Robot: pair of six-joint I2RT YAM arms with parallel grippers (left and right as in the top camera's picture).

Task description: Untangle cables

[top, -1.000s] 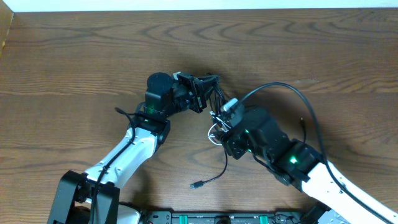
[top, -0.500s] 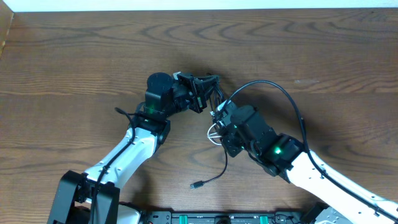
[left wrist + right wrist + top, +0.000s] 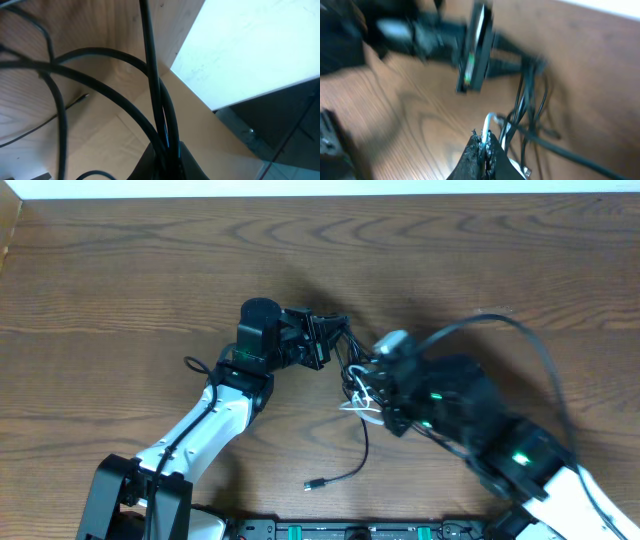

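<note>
The cables [image 3: 354, 372] sit in a loose tangle at mid-tabletop [image 3: 120, 270], pinched from both sides. The left end effector [image 3: 165, 156] is closed on the black cables [image 3: 156, 95], several strands meeting between its fingers and fanning out above the wood. The right end effector [image 3: 484, 144], seen in a blurred wrist view, is clamped on a loop of the white cable [image 3: 488, 120], with black strands just beyond it. From overhead, the left end effector lies just up and left of the tangle and the right one just below and right of it, the two near one another. One black strand trails from the bunch toward the near edge, ending in a small plug [image 3: 312, 484] that lies on the tabletop.
</note>
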